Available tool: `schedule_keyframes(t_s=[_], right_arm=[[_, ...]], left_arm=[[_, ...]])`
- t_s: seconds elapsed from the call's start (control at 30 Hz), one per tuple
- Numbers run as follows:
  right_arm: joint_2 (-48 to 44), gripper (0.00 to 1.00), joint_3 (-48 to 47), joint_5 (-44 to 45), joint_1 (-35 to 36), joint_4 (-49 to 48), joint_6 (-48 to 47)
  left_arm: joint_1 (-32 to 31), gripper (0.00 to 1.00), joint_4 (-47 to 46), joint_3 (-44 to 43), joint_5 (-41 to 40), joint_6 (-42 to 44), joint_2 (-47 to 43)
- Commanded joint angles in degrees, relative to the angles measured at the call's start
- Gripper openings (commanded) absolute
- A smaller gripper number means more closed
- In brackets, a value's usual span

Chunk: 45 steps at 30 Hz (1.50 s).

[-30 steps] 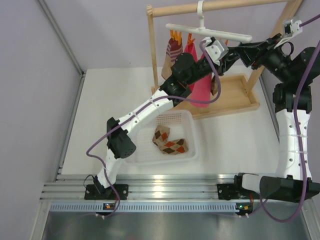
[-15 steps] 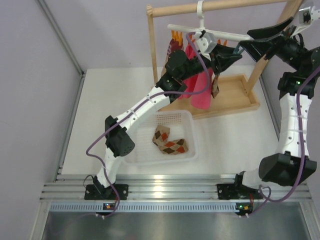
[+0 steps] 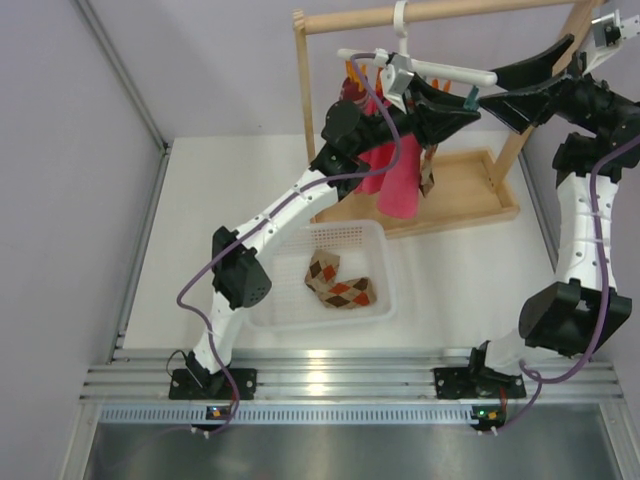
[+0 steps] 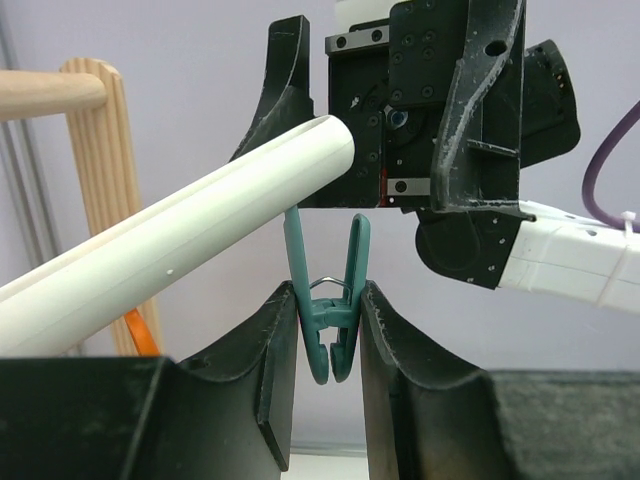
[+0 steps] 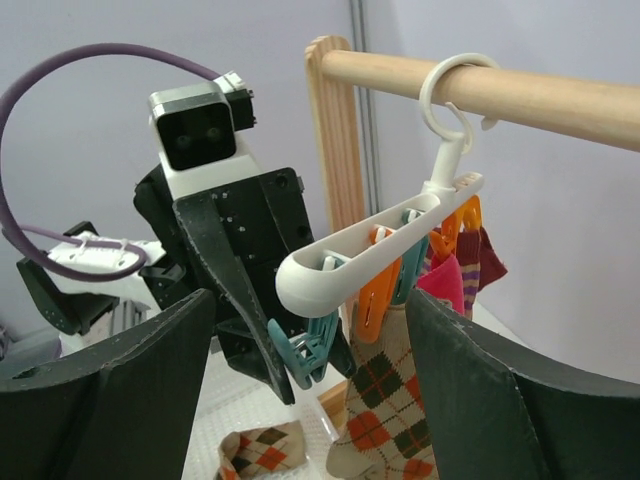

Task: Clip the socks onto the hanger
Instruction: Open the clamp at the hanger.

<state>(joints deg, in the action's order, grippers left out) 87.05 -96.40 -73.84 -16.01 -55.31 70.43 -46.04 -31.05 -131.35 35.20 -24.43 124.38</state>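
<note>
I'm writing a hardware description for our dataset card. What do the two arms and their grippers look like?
The left arm and right arm have white link shells and black joint housings. A purple cable trails along each. The left gripper and right gripper have broad, curved black fingers. A small grey camera box sits on the left wrist.

The left arm (image 3: 283, 211) and right arm (image 3: 581, 232) share white link shells, black joints (image 3: 241, 281) and purple cables (image 5: 100, 48) with white zip ties (image 4: 628, 218).

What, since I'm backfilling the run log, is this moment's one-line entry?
left gripper: shut on teal clip at hanger end | right gripper: open | argyle sock hung | second sock in basket
</note>
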Motion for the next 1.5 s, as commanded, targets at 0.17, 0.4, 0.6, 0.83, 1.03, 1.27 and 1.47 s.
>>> schedule_keyframes(t_s=[0.17, 0.4, 0.6, 0.83, 1.03, 1.27, 1.47], right_arm=[[-4.25, 0.76, 3.93, -1.83, -0.43, -7.61, 0.93], [-3.81, 0.73, 5.25, -2.27, 2.9, -10.52, -0.47], [-2.85, 0.68, 5.17, -2.36, 4.32, -12.8, -1.62], [-2.49, 0.63, 5.79, -1.92, 5.55, -13.6, -2.23], [-2.41, 0.59, 6.57, -0.25, 6.96, -13.07, -3.37], [-2.32, 0.52, 7.54, 1.59, 7.48, -12.81, -3.11], [-1.61, 0.56, 6.49, 2.91, 7.84, -12.37, -1.35]], left_arm=[[2.1, 0.04, -12.19, -1.63, 3.81, -7.65, 0.51], [2.1, 0.05, -15.97, -1.19, 7.42, -10.12, 0.96], [2.18, 0.05, -17.29, -1.28, 9.97, -10.29, 1.39], [2.18, 0.05, -17.99, -1.28, 11.91, -10.64, 1.48], [2.1, 0.05, -18.43, -1.28, 11.47, -11.17, 1.66], [2.01, 0.05, -19.49, -0.66, 12.96, -12.22, 1.66], [2.01, 0.06, -20.02, 0.04, 13.4, -12.4, 1.66]])
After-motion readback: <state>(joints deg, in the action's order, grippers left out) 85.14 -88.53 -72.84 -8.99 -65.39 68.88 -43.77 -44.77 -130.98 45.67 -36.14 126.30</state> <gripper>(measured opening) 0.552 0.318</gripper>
